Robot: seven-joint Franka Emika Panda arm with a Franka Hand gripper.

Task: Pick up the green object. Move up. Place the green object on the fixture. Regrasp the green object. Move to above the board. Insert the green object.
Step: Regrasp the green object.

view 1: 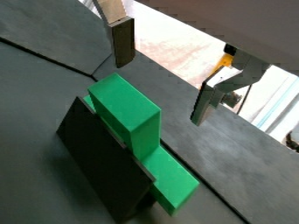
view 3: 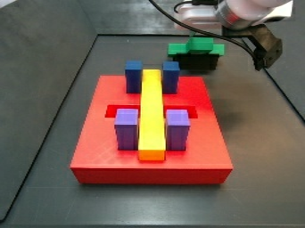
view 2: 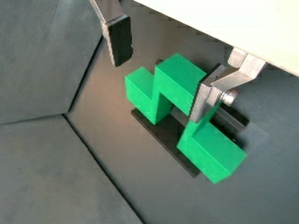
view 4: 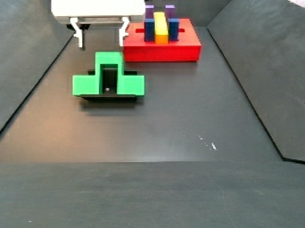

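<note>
The green object [view 4: 107, 78] lies on the dark fixture [view 4: 107, 97], with its raised middle up and its side arms out to both sides. It shows in both wrist views [view 1: 131, 112] [view 2: 176, 94] and in a side view [view 3: 197, 46]. The fixture also shows under it [view 1: 100, 166] [view 2: 163, 140] [view 3: 198, 61]. My gripper [view 4: 102, 37] is open and empty. It hangs a little above and just beyond the green object [view 1: 163, 74] [view 2: 163, 70] [view 3: 248, 37]. The red board [view 3: 107, 147] [view 4: 185, 49] carries a yellow bar [view 3: 152, 111] and blue and purple blocks.
Dark floor panels with raised walls surround the workspace [view 4: 155, 134]. The board stands beside the fixture, with blue blocks [view 3: 135, 73] at its near end and purple blocks [view 3: 127, 129] by the yellow bar. Cables hang from the wrist [view 3: 197, 11].
</note>
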